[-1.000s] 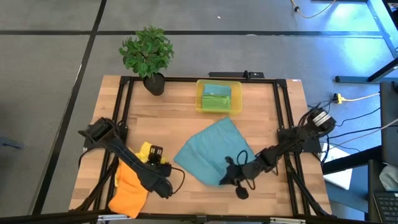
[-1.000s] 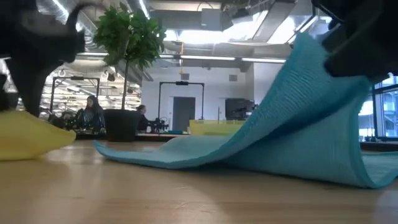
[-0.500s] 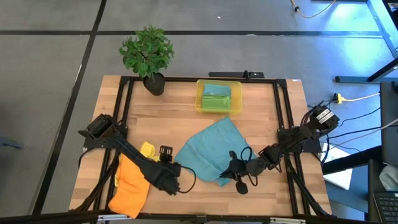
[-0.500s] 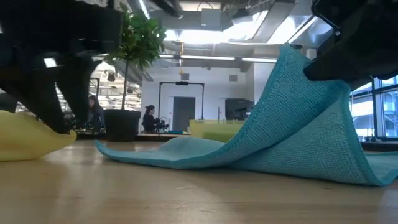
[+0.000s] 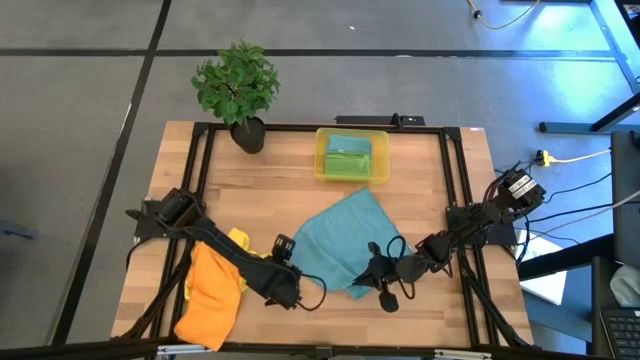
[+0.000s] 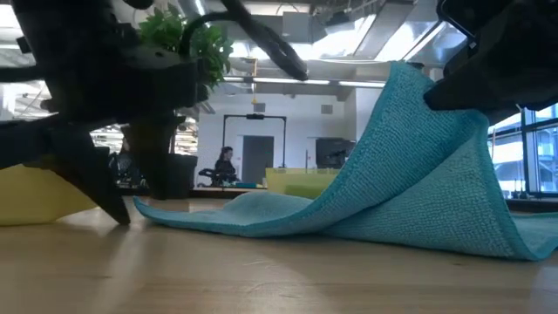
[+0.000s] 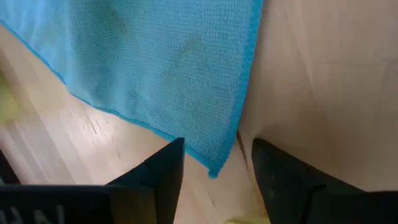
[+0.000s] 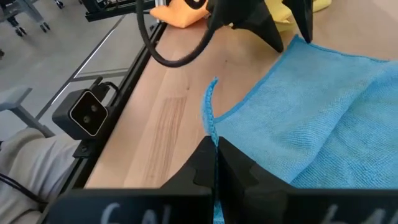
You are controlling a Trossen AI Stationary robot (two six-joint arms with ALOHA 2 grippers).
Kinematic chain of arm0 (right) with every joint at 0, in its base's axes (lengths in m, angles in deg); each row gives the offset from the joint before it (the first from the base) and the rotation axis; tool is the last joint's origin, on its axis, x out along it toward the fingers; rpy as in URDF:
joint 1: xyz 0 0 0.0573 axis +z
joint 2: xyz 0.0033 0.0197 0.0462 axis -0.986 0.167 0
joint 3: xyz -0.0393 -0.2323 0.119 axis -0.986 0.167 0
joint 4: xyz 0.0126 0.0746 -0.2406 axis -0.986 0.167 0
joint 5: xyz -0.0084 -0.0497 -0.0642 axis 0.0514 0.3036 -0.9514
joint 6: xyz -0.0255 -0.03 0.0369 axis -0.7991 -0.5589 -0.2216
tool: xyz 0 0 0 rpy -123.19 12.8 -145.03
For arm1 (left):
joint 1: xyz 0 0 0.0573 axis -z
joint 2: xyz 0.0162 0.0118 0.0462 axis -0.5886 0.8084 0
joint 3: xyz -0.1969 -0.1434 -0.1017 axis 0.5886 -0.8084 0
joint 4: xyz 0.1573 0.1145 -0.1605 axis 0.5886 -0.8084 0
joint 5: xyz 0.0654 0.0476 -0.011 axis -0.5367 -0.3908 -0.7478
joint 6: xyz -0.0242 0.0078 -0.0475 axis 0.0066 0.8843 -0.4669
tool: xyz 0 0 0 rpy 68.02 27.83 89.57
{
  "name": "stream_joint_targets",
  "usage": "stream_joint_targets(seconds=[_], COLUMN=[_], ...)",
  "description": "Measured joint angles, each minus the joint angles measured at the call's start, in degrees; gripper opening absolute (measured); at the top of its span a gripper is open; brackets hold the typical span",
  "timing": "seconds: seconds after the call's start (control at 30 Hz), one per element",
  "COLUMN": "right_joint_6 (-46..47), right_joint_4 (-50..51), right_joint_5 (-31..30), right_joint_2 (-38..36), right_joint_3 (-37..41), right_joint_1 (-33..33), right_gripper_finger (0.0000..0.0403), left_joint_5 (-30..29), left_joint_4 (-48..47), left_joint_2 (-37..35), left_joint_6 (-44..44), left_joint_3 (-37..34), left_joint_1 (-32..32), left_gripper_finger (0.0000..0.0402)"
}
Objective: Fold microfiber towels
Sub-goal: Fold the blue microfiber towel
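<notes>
At the near edge, the right gripper (image 5: pixel 378 279) has its jaws clamped on the near corner of the teal-blue towel (image 5: pixel 338 243), lifting that corner off the wooden surface (image 5: pixel 430 180) while the rest lies flat mid-table. The left gripper (image 5: pixel 291 292) sits low at the towel's near left corner, jaws apart and straddling the tip, gripping nothing. Left of it lie the orange towel (image 5: pixel 207 298) and the yellow towel (image 5: pixel 236 240). Far back, the yellow bin (image 5: pixel 351 155) holds a green towel (image 5: pixel 347 158), beside a potted plant (image 5: pixel 237 88).
</notes>
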Motion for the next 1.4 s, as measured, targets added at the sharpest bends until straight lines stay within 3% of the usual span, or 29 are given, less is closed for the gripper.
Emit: stream_joint_targets(seconds=[0.3, 0.53, 0.93, 1.13, 1.4], right_joint_6=[-0.24, -0.22, -0.22, -0.36, -1.68], right_joint_4=[-0.01, 0.03, 0.09, 0.68, -0.58], right_joint_5=[-0.47, -0.45, -0.40, -0.45, -1.02], right_joint_2=[0.07, 0.07, 0.07, 0.07, -1.12], right_joint_3=[0.00, 0.00, 0.00, 0.00, 0.00], right_joint_1=[0.00, 0.00, 0.00, 0.00, 0.01], right_gripper_finger=[0.0007, 0.0007, 0.0007, 0.0007, 0.0007], left_joint_5=[-1.47, -2.36, -2.39, -0.69, -0.67], left_joint_4=[-1.23, -1.00, -0.51, 1.90, -0.20], left_joint_2=[0.60, 0.76, 0.85, 0.85, 0.31], left_joint_6=[6.73, 10.63, 10.27, 9.53, 3.01], left_joint_3=[0.03, -0.07, -0.16, -0.16, 1.80], left_joint_1=[-0.45, -0.23, -1.47, -1.42, -0.43], left_gripper_finger=[0.0178, 0.0150, 0.0082, 0.0010, 0.0001])
